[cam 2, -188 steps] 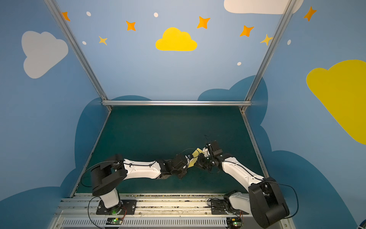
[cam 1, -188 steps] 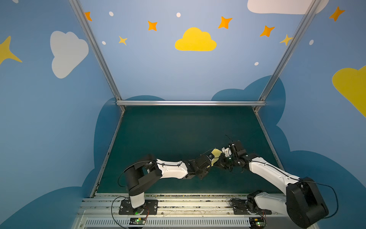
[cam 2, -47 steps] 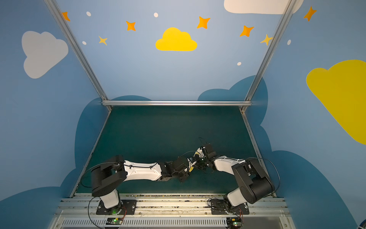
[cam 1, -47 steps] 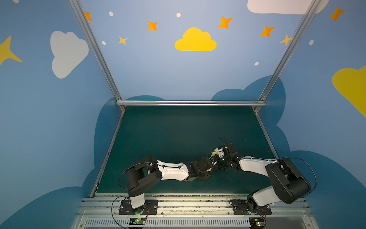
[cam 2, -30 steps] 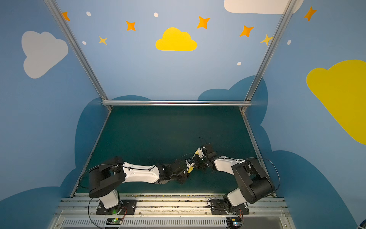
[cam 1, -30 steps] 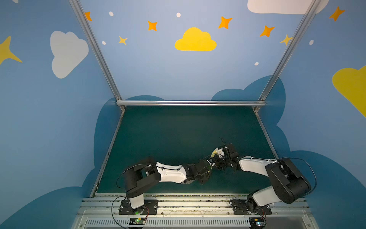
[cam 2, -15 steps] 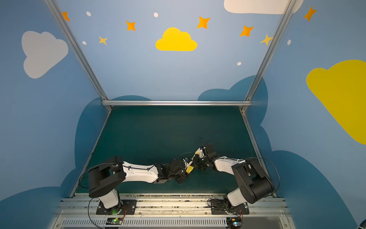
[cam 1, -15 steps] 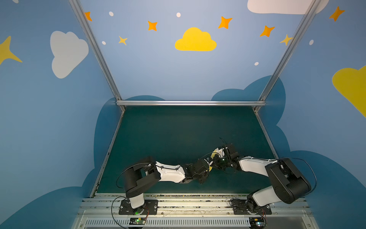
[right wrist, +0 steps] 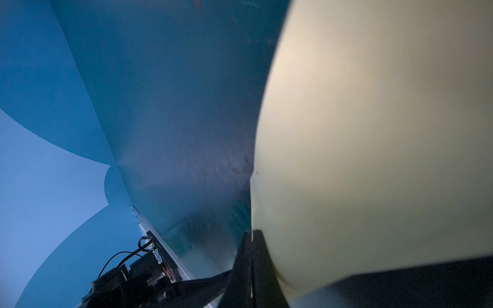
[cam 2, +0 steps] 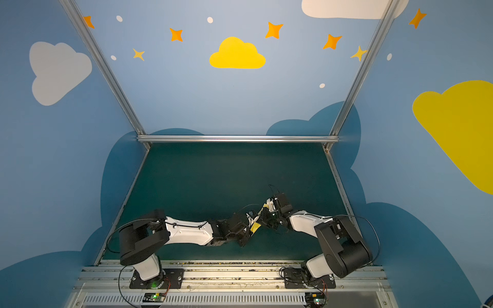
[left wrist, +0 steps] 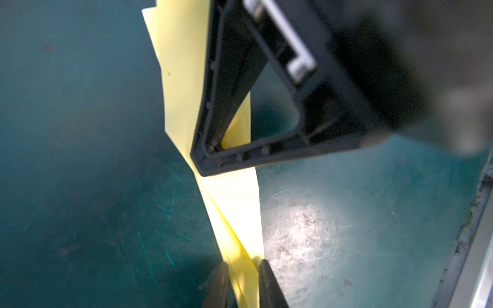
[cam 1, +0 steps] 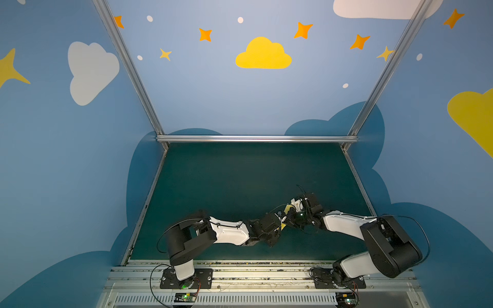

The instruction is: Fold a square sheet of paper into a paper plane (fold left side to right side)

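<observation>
While the right claw (right wrist: 252, 236) is clamped flat on the paper plane (left wrist: 234, 202), the left claw (left wrist: 244, 266) pinches its narrow end over the green bench (left wrist: 80, 160).

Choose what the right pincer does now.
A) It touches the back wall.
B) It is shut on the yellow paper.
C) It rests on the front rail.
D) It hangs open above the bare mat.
B: the right pincer is shut with the paper clamped in it, as both wrist views show; the left pincer has its fingers on either side of the same paper.
</observation>
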Robot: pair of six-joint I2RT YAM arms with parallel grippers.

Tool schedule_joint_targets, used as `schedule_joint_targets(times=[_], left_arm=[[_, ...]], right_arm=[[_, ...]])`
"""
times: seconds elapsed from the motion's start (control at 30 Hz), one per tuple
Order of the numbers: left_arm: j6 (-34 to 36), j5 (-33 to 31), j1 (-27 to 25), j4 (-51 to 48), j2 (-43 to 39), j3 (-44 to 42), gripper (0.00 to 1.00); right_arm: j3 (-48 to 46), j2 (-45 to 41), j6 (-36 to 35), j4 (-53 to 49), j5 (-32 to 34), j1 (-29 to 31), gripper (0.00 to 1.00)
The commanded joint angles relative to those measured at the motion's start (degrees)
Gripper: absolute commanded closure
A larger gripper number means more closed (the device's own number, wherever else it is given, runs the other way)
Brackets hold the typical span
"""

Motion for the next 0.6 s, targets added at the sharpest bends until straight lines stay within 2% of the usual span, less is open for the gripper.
schedule_joint_targets(times=[0.0, 0.43, 0.57], left_arm=[[-0.4, 0.6, 0.3, -1.5, 1.6, -0.6, 0.86], [-0.6, 0.9, 0.4, -2.2, 2.0, 0.3, 0.96], [-0.7, 0.9, 0.4, -2.2, 2.0, 0.3, 0.97]], right_arm=[[0.6, -1.4, 0.2, -2.0, 0.0, -0.3, 1.00], [-0.4, -7.5, 0.7, -4.7, -0.3, 0.3, 1.00], [-1.8, -8.9, 1.3, -4.7, 0.0, 0.7, 1.00]])
